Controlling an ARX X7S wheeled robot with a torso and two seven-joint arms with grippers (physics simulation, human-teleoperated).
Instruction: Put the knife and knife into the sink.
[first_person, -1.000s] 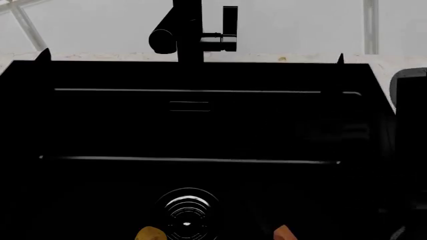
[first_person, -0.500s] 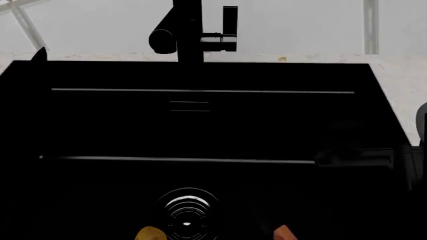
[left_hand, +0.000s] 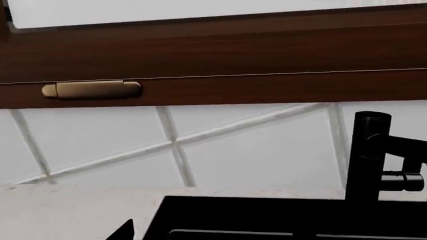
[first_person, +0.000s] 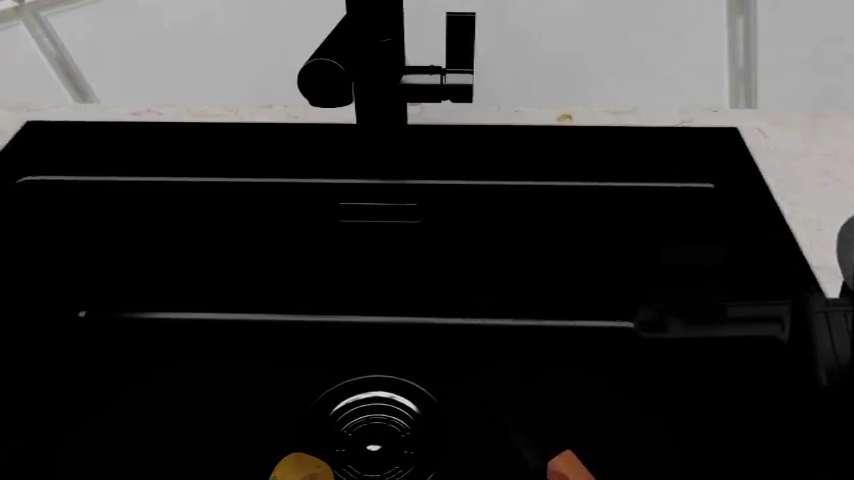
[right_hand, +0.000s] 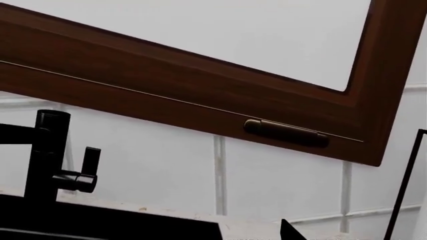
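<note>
White-tiled wall behind black sink (first_person: 400, 150); an orange-brown tip (first_person: 567, 465), possibly one knife's handle, shows by the drain (first_person: 374, 415). Second knife unseen; neither pincer's state can be told.

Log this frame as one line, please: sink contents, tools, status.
sink: orange handle tip and yellow lump by drain | pale knife: not visible | tools: state cannot tell | tap: upright

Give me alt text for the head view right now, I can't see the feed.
A large black rectangular sink basin fills the view, its round shiny ringed drain near the bottom edge. A small yellow rounded lump and an orange-brown tip flank the drain; a black tap stands behind.
</note>
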